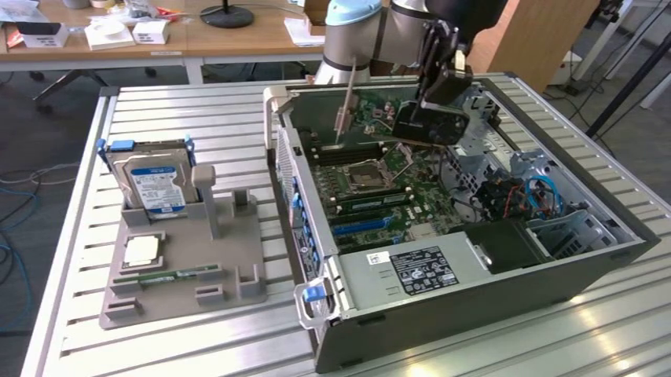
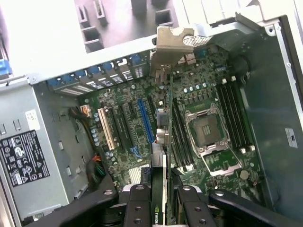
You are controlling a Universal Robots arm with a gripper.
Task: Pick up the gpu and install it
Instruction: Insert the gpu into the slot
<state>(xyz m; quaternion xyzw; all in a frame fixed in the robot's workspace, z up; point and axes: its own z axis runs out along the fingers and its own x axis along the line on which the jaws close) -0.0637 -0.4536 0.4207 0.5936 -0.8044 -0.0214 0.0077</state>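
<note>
My gripper [image 1: 428,126] hangs over the open computer case [image 1: 545,275], shut on the gpu [image 1: 367,118]. The card is held on edge above the motherboard [image 1: 383,184], its silver bracket [image 1: 344,114] pointing down toward the case's rear wall. In the wrist view the gpu [image 2: 164,142] appears edge-on between my fingers [image 2: 137,203], with the gripper [image 2: 163,204] clamped on its near end and the bracket [image 2: 173,45] at the far end. It hovers between the blue expansion slot [image 2: 144,120] and the processor socket [image 2: 208,130], not touching the board.
A power supply [image 1: 419,271] fills the case's near corner, and drive bays with blue cables [image 1: 535,196] sit at the exterior view's right. On the slatted table, a grey fixture [image 1: 210,251] holds a hard drive [image 1: 155,184], a processor [image 1: 141,251] and a memory stick [image 1: 168,276].
</note>
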